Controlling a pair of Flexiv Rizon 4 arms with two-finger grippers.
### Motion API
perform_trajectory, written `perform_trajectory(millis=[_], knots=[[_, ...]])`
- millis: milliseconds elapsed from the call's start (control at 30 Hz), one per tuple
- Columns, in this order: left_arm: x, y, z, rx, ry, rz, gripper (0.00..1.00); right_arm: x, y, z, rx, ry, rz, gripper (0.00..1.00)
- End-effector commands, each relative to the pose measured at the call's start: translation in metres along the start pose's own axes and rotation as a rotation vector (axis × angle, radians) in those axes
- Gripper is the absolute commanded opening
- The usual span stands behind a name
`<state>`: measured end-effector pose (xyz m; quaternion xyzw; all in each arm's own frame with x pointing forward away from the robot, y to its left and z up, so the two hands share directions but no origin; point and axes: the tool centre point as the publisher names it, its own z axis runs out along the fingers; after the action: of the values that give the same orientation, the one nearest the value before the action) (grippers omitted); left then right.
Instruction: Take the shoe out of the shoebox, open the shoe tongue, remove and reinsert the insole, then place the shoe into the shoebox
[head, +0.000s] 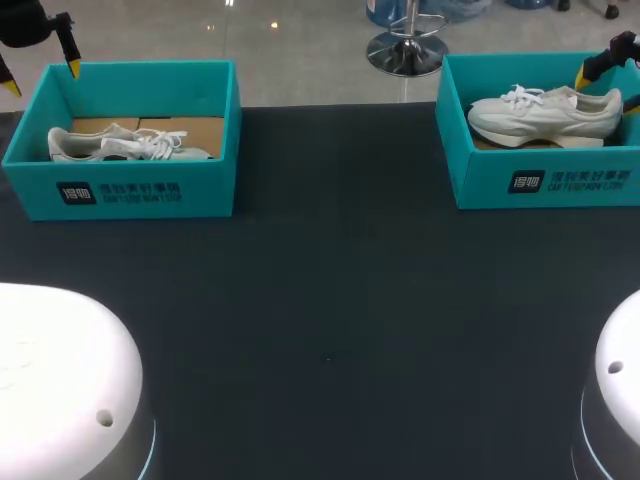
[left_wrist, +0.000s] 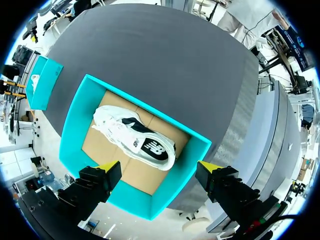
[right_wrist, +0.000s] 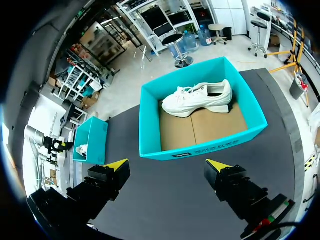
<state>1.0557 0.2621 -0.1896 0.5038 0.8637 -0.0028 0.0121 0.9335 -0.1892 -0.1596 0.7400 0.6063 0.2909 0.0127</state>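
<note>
Neither shoe is out of its box yet. The left gripper (left_wrist: 159, 166) hangs spread wide and empty right over the left box (left_wrist: 74, 122), with the box's far left corner between its fingers. The left shoe (left_wrist: 134, 137) lies on the cardboard floor just ahead, seemingly on its side, its long axis running nearly along the line from finger to finger. The right gripper (right_wrist: 167, 165), equally wide and empty, sits back over the table (right_wrist: 165, 200), just short of the right box (right_wrist: 200, 147) — the right shoe (right_wrist: 200, 100) stands upright by its far wall. The left arm looks nearer, but I judge its wrist must turn crosswise to pinch the shoe's width.
</note>
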Motion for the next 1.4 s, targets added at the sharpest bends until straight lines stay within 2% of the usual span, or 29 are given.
perform_trajectory(millis=[33,100,167,267,400,500,600,733,833,1000,1400], knots=[[0.0,0.0,0.0,0.0,0.002,0.001,1.0,0.0,0.006,0.001,-0.006,-0.033,0.001,1.0],[0.0,0.0,0.0,0.0,0.002,0.001,1.0,-0.003,0.02,0.008,-0.017,-0.115,-0.006,1.0],[0.0,0.0,0.0,0.0,0.002,0.001,1.0,-0.005,0.033,0.014,-0.036,-0.15,0.016,1.0],[0.0,0.0,0.0,0.0,0.002,0.001,1.0,-0.007,0.052,0.026,-0.011,-0.243,0.014,1.0],[0.0,0.0,0.0,0.0,0.002,0.001,1.0,-0.012,0.074,0.04,0.018,-0.294,0.048,1.0],[0.0,0.0,0.0,0.0,0.002,0.001,1.0,-0.021,0.092,0.053,0.036,-0.38,0.053,1.0],[0.0,0.0,0.0,0.0,0.002,0.001,1.0,-0.033,0.108,0.065,0.017,-0.412,0.095,1.0],[0.0,0.0,0.0,0.0,0.002,0.001,1.0,-0.047,0.124,0.079,0.046,-0.479,0.095,1.0],[0.0,0.0,0.0,0.0,0.002,0.001,1.0,-0.059,0.131,0.082,0.05,-0.498,0.116,1.0],[0.0,0.0,0.0,0.0,0.002,0.001,1.0,-0.073,0.133,0.084,0.116,-0.496,0.159,1.0],[0.0,0.0,0.0,0.0,0.002,0.001,1.0,-0.073,0.133,0.084,0.116,-0.496,0.159,1.0]])
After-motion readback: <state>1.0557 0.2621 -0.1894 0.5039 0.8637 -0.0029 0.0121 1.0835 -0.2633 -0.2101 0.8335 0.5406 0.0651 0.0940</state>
